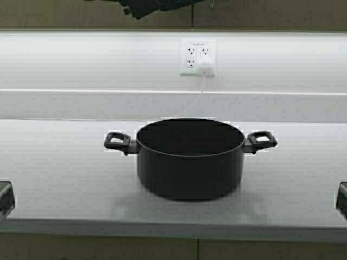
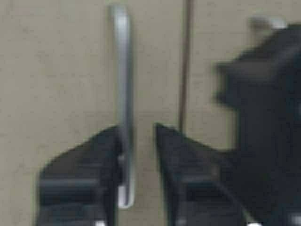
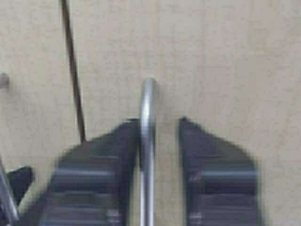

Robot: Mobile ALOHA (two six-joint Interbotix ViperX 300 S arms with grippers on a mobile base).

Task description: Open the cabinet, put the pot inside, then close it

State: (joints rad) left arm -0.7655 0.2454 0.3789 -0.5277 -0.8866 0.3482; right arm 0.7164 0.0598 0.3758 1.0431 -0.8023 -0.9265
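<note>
The black pot [image 1: 190, 157] stands upright on the grey counter [image 1: 59, 173], with a loop handle on each side. Both arms are raised to the tan cabinet; only a dark part of an arm [image 1: 146, 6] shows at the top edge of the high view. The cabinet doors [image 2: 56, 70] are shut, with a thin dark seam between them. My left gripper [image 2: 138, 129] is open around the left door's metal handle [image 2: 123, 94], which lies against one finger. My right gripper [image 3: 159, 123] is open around the right door's handle [image 3: 147, 141], also against one finger.
A white wall outlet [image 1: 198, 57] with a plug and a thin cable sits behind the pot. My right gripper also shows in the left wrist view [image 2: 268, 117]. Lower cabinet doors [image 1: 108, 249] run under the counter edge. Dark robot parts [image 1: 5, 197] sit at both lower corners.
</note>
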